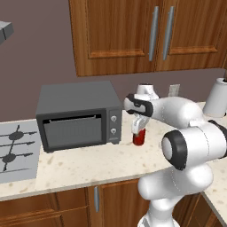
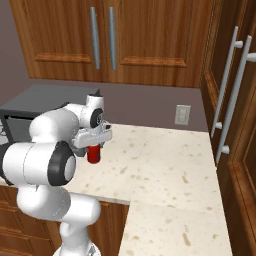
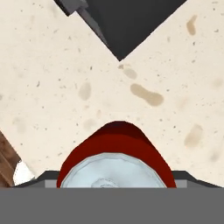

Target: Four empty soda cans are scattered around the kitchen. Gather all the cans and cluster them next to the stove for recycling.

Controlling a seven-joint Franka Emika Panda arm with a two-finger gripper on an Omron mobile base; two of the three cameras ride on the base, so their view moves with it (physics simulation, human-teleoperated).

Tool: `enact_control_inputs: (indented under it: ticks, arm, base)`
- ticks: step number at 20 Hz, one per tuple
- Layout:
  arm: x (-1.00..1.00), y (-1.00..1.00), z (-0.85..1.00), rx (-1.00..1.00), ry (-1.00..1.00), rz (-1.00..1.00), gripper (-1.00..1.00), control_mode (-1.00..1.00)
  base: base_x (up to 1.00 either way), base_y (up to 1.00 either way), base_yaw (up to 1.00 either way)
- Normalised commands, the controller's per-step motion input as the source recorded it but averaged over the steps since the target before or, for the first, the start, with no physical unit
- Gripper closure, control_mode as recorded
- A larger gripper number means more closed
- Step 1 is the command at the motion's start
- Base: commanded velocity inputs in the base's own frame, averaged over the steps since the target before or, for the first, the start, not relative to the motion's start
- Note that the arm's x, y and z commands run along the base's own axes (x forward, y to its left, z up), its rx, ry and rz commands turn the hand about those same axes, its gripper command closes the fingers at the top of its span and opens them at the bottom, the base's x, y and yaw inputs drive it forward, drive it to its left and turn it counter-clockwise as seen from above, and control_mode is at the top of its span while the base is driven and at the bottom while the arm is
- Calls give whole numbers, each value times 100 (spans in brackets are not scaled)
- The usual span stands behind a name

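Observation:
One red soda can (image 1: 139,138) with a silvery top stands upright on the speckled counter, just right of the dark microwave. My gripper (image 1: 138,127) points down over it, open, with a finger on each side of the can's upper part. From the other side, the gripper (image 2: 94,145) sits over the can (image 2: 93,154). The hand view looks straight down on the can (image 3: 114,144), whose silvery top lies between the two fingertips (image 3: 43,177). The stove (image 1: 17,150) lies flat at the far left of the counter, beyond the microwave.
A dark grey microwave (image 1: 80,116) stands between the can and the stove; its corner (image 3: 127,22) is close ahead of the hand. A white paper-towel roll (image 1: 218,97) stands at the back right. Wooden cabinets hang above. The counter turns a corner at the right (image 2: 165,170).

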Motion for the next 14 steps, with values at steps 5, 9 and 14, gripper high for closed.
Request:
enact_control_inputs:
  ticks: [5, 9, 14]
  arm:
    - [-53, 0, 32, 0, -1, -23, 100, -100]
    - [-51, 2, 11, -6, -10, -22, 100, -100]
    - [-48, 11, 10, -8, -16, -20, 100, -100]
  base:
    - [0, 0, 0]
    - [0, 0, 0]
    - [0, 0, 0]
